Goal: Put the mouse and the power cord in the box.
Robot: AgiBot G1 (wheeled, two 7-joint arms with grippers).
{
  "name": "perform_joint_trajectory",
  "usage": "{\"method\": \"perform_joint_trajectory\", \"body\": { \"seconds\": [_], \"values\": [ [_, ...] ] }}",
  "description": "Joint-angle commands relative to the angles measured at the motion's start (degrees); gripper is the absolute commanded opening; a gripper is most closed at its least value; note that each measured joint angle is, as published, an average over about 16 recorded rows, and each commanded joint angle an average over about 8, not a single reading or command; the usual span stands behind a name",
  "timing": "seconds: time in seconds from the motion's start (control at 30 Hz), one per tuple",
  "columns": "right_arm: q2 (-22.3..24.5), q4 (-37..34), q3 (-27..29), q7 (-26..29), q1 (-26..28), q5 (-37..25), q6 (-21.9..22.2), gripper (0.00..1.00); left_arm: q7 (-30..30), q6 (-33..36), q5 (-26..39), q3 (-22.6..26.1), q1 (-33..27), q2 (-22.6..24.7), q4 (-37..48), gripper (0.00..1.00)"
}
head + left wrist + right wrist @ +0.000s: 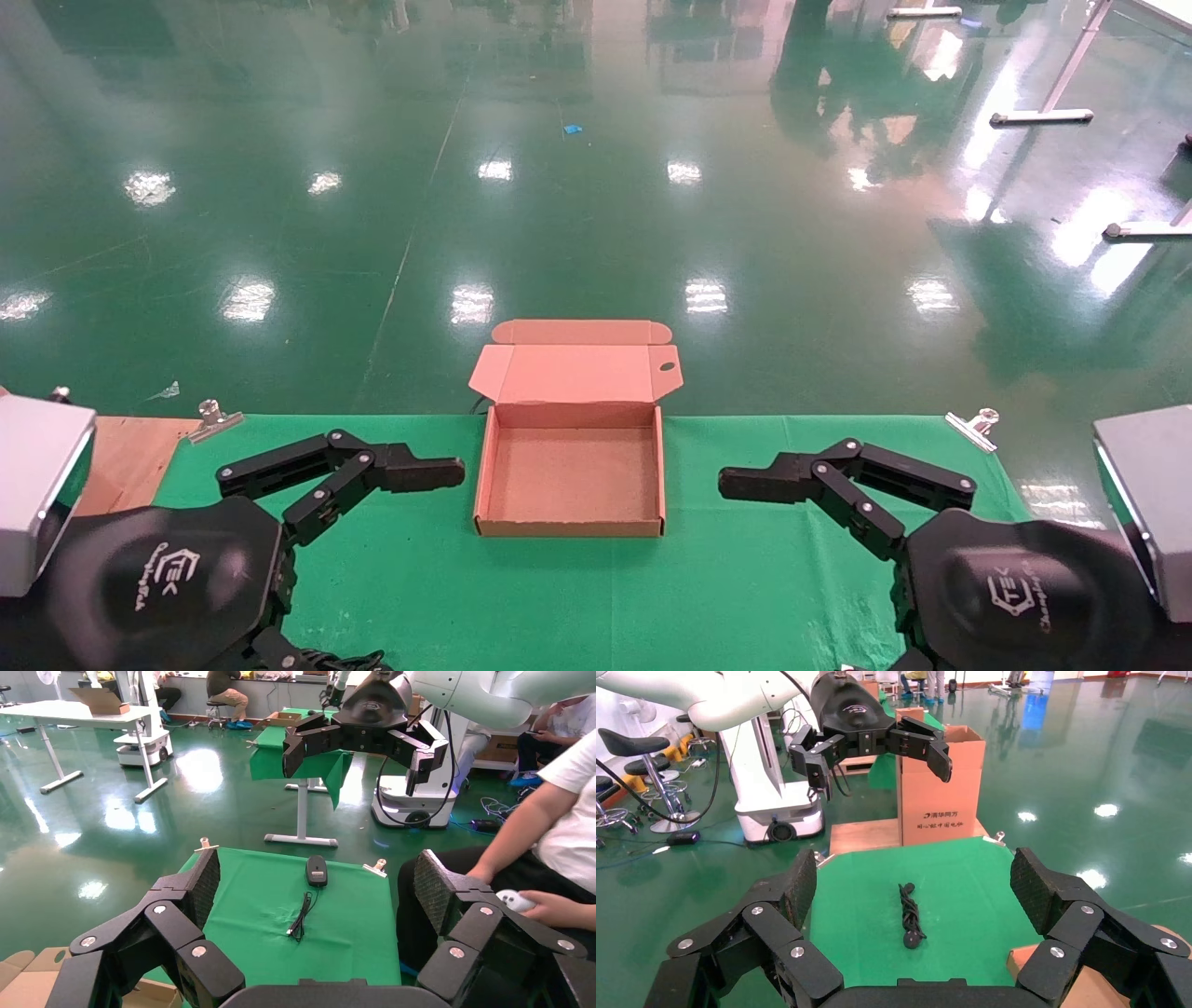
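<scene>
Sitting empty, the box (pixel 570 471) is still unfilled; both grippers, left gripper (pixel 372 489) and right gripper (pixel 808 491), are spread wide, nothing held.

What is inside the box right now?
Nothing yet. The box sits open on the green cloth, and only its bare brown floor shows. The near wall hides a thin strip of the floor. The mouse and power cord still lie on the cloth.

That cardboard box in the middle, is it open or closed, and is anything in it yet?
Open and empty. The box's lid is folded back, and only its bare brown floor shows inside.
</scene>
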Motion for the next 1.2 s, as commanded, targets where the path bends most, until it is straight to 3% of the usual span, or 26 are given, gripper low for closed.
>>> {"method": "perform_joint_trajectory", "body": {
  "seconds": [0.03, 1.2],
  "values": [
    [0.00, 0.00, 0.00, 0.00, 0.00, 0.00, 0.00, 1.00, 0.00, 0.00, 0.00, 0.00, 0.00, 0.00, 0.00, 1.00],
    [0.00, 0.01, -0.34, -0.68, 0.19, -1.05, -0.16, 1.00, 0.33, 0.29, 0.65, 0.45, -0.23, 0.56, -0.06, 1.00]
  ]
}}
